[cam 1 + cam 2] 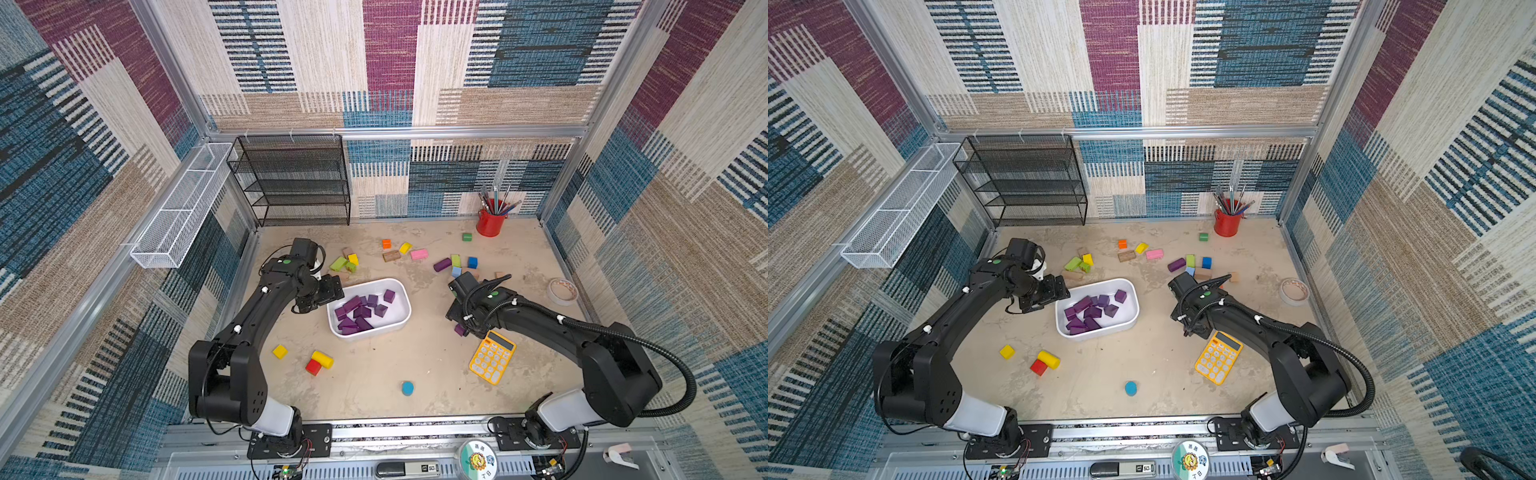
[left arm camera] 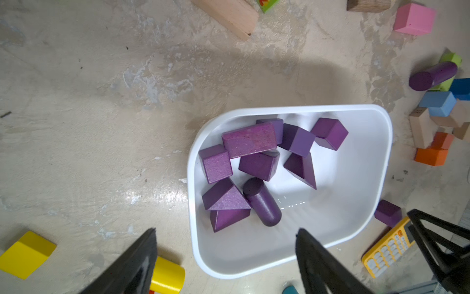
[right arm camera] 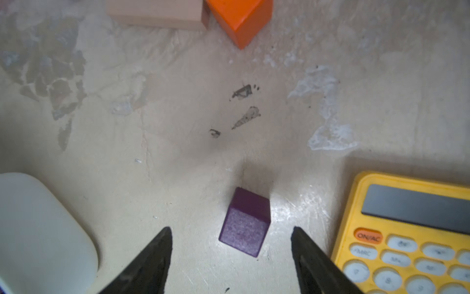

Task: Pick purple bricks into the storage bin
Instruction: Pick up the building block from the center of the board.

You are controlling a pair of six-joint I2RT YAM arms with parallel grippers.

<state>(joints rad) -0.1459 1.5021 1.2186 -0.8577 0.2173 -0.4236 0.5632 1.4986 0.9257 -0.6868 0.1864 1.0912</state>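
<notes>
Between spread tips of right pincer [image 3: 231,229], a purple brick [image 3: 245,222]

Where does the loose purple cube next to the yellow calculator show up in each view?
Top view: purple cube peeks out from under the right arm, beside the yellow calculator.
Top view: not visible; the right arm covers it.
Left wrist: just outside the storage bin, by the calculator.
Right wrist: just ahead of the open right gripper, calculator alongside.
Shared landmark: the calculator.
</notes>
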